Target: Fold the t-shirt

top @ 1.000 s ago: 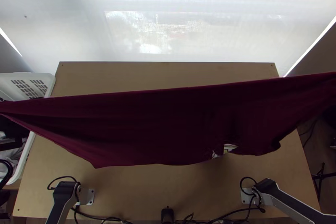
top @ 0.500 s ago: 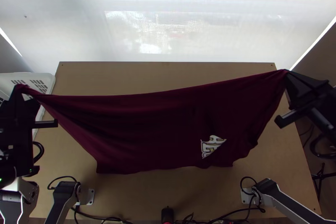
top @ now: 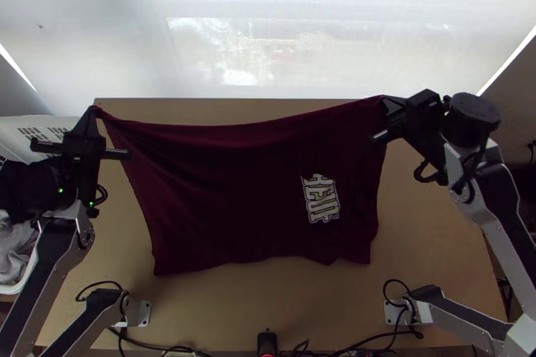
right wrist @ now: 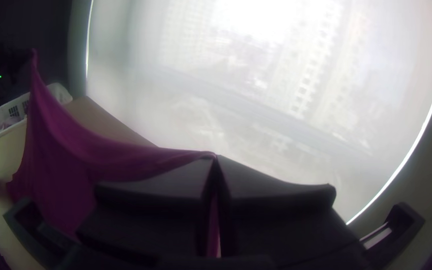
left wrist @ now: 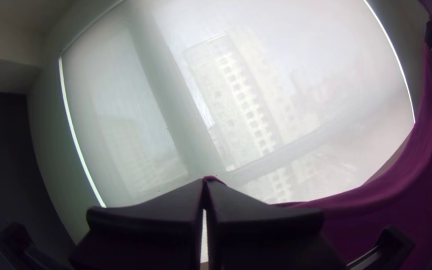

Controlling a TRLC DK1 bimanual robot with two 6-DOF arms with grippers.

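T-shirt (top: pixel 234 189) lower than before, spread between left tool (top: pixel 93 112) and right tool (top: pixel 386 101), each pinching a corner

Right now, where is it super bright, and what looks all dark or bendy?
Top view: the window shade glows brightly, while the t-shirt is so dark that its folds are hard to see. Left wrist view: the left end effector looks nearly black against the bright shade. Right wrist view: glare whitens the shade near the top, and its bright edge bends like a bow.
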